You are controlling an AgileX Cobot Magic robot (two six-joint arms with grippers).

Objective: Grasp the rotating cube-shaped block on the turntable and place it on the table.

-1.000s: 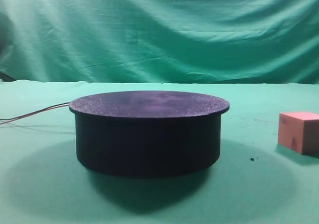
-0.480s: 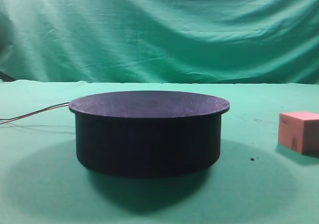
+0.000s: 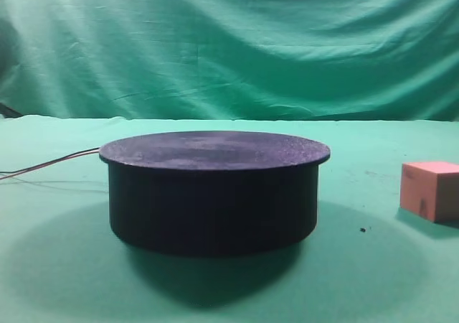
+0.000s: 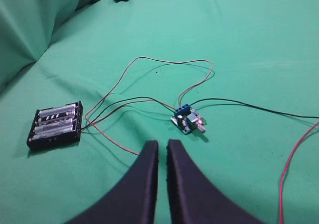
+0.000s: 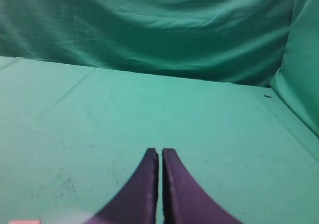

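**Cube's already off the turntable, sitting on the right side**

So the salmon-pink cube-shaped block (image 3: 431, 189) isn't on the turntable (image 3: 214, 197) at all. It sits flat on the green counter (image 3: 64, 280), well apart from the disc, over at the right edge of the high view. The turntable's rough dark top is bare. Looks to me like the placing part is basically done.

What matters for any further move: the cube lies on the right arm's side. In the right wrist view a sliver of pink (image 5: 20, 222) peeks in at the bottom left corner, so the block is down and to the left of the right gripper (image 5: 160, 157), near it but not between the jaws. Those jaws are clenched together on nothing. A cube has no long axis, so approach angle isn't a big deal.

The left gripper (image 4: 161, 149) is also pinched nearly together and empty, hanging over the battery holder (image 4: 55, 125), the little controller board (image 4: 189, 121) and the wires (image 4: 164, 79). No cube in sight there, so the right arm is clearly nearer.
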